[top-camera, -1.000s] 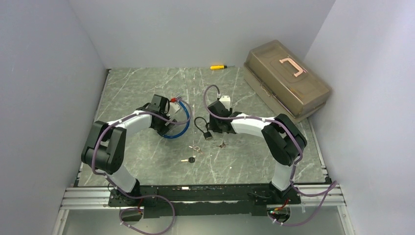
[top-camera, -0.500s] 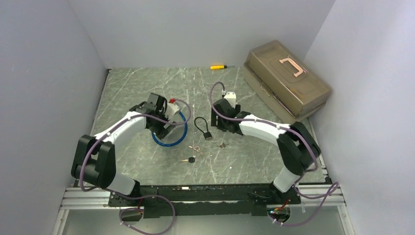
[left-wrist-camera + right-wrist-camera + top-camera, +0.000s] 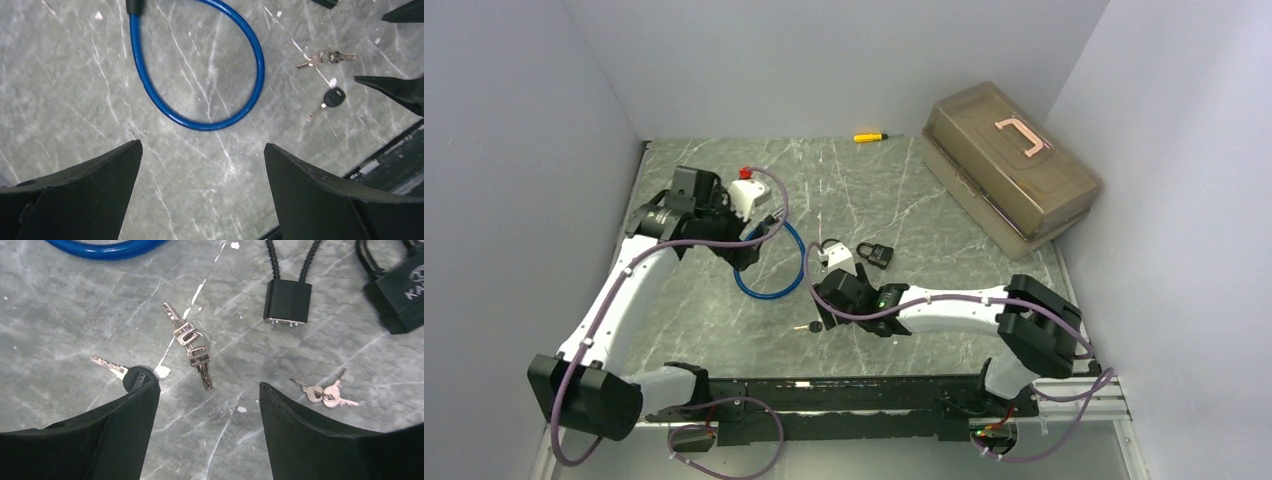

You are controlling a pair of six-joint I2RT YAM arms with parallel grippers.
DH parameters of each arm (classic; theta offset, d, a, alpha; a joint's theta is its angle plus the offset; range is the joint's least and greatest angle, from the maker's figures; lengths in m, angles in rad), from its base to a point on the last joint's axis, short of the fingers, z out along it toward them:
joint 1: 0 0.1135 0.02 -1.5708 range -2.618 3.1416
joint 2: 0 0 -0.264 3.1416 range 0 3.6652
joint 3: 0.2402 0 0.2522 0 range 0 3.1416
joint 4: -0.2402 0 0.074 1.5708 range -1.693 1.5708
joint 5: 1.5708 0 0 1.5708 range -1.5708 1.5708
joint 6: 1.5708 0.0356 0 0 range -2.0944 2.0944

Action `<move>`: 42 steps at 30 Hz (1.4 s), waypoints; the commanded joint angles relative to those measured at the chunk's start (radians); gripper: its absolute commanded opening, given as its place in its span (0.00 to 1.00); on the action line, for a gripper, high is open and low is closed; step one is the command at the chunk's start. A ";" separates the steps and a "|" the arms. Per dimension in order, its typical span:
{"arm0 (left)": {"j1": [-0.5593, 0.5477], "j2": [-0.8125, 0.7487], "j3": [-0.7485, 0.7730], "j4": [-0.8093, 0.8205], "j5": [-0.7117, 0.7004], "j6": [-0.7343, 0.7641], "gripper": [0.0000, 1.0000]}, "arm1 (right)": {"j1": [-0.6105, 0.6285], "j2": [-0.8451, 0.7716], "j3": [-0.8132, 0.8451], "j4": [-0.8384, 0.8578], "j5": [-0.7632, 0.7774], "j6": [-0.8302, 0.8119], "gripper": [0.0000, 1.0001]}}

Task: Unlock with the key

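A black-headed key [image 3: 132, 378] lies on the grey marble table beside a ringed pair of silver keys [image 3: 192, 347]. A smaller silver pair [image 3: 325, 392] lies to the right. A black cable padlock [image 3: 287, 301] and a black padlock [image 3: 400, 295] lie beyond them. The black padlock also shows in the top view [image 3: 876, 254]. My right gripper [image 3: 207, 390] is open and empty, low over the keys, its left finger at the black-headed key's head. It shows in the top view [image 3: 826, 312]. My left gripper [image 3: 202, 150] is open and empty, raised above a blue cable-lock loop [image 3: 200, 65].
A brown toolbox [image 3: 1009, 160] with a pink handle stands at the back right. A yellow screwdriver [image 3: 869, 137] lies by the back wall. Walls close in both sides. The blue loop [image 3: 769, 270] lies left of the keys.
My right arm has swung from the padlocks toward the near edge and is now low over the keys. My left arm has lifted above the blue loop.
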 commanded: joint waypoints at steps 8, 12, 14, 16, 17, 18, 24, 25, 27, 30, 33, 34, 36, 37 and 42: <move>0.252 -0.120 -0.059 -0.101 0.231 0.043 0.99 | -0.006 0.189 0.110 0.133 -0.085 -0.137 0.66; 0.253 -0.136 -0.079 -0.086 0.233 0.031 0.99 | -0.015 0.234 0.131 0.141 -0.094 -0.145 0.64; 0.253 -0.131 -0.083 -0.090 0.234 0.036 0.99 | -0.024 0.251 0.140 0.142 -0.100 -0.149 0.63; 0.254 -0.127 -0.086 -0.093 0.234 0.041 0.99 | -0.033 0.265 0.144 0.145 -0.106 -0.149 0.62; 0.254 -0.129 -0.088 -0.092 0.232 0.043 0.99 | -0.035 0.272 0.147 0.142 -0.111 -0.149 0.60; 0.254 -0.132 -0.090 -0.089 0.229 0.043 0.99 | -0.038 0.277 0.151 0.138 -0.112 -0.151 0.58; 0.253 -0.136 -0.093 -0.082 0.241 0.040 0.99 | -0.037 0.301 0.149 0.122 -0.106 -0.160 0.43; 0.253 -0.133 -0.093 -0.086 0.245 0.041 0.99 | -0.037 0.301 0.148 0.119 -0.106 -0.160 0.38; 0.252 -0.131 -0.089 -0.095 0.248 0.049 0.99 | -0.035 0.292 0.141 0.112 -0.105 -0.157 0.30; 0.252 -0.128 -0.082 -0.103 0.243 0.061 0.99 | -0.035 0.266 0.121 0.109 -0.101 -0.150 0.16; 0.252 -0.121 -0.076 -0.111 0.259 0.066 0.99 | -0.036 0.242 0.107 0.104 -0.096 -0.144 0.03; 0.251 -0.118 -0.074 -0.113 0.265 0.063 0.99 | -0.036 0.234 0.104 0.102 -0.097 -0.142 0.00; 0.246 -0.115 -0.075 -0.112 0.281 0.061 0.99 | -0.038 0.214 0.101 0.104 -0.102 -0.140 0.00; 0.240 -0.117 -0.078 -0.108 0.287 0.060 0.99 | -0.036 0.199 0.096 0.108 -0.105 -0.139 0.00; 0.141 -0.136 -0.111 -0.075 0.265 0.063 1.00 | -0.037 0.093 0.075 0.144 -0.168 -0.147 0.00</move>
